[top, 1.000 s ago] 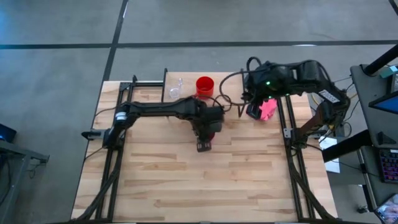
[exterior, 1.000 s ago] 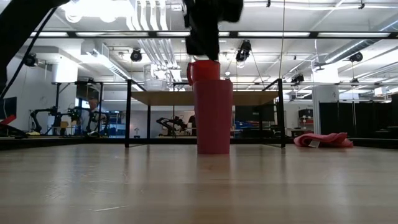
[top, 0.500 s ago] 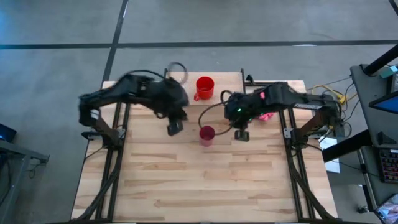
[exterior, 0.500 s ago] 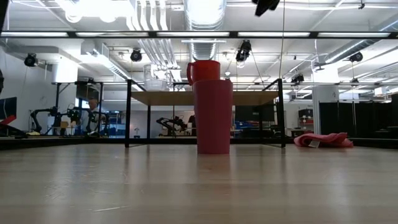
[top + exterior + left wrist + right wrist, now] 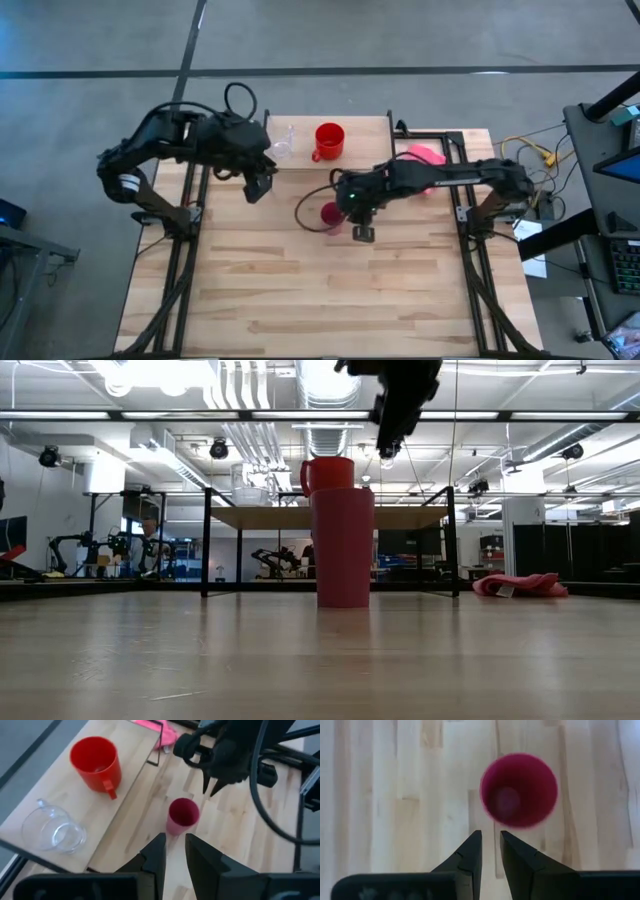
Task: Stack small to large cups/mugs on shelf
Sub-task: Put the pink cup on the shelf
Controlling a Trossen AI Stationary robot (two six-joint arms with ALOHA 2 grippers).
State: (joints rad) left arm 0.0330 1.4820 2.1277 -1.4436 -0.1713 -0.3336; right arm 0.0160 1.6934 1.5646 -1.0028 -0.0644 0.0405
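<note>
The magenta-pink tumbler (image 5: 331, 215) stands upright on its base on the tabletop, mouth up; it also shows in the low view (image 5: 342, 547) and the right wrist view (image 5: 518, 790). The red mug (image 5: 329, 140) and the clear glass (image 5: 282, 140) stand on the shelf (image 5: 360, 135) at the table's far edge. My right gripper (image 5: 362, 234) hangs slightly open above the table, just right of and nearer than the tumbler, touching nothing. My left gripper (image 5: 256, 190) is slightly open and empty, in front of the shelf's left end.
A pink cloth (image 5: 425, 155) lies on the table right of the shelf. Black frame rails (image 5: 465, 215) run along the table's left and right sides. Bare tabletop (image 5: 330, 300) stretches toward the near edge.
My left gripper has left its place over the tumbler and gone toward the table's far left, ending before the shelf's left end. My right gripper has come from beside the pink cloth toward the left and near, ending beside the tumbler. The tumbler has stayed put.
</note>
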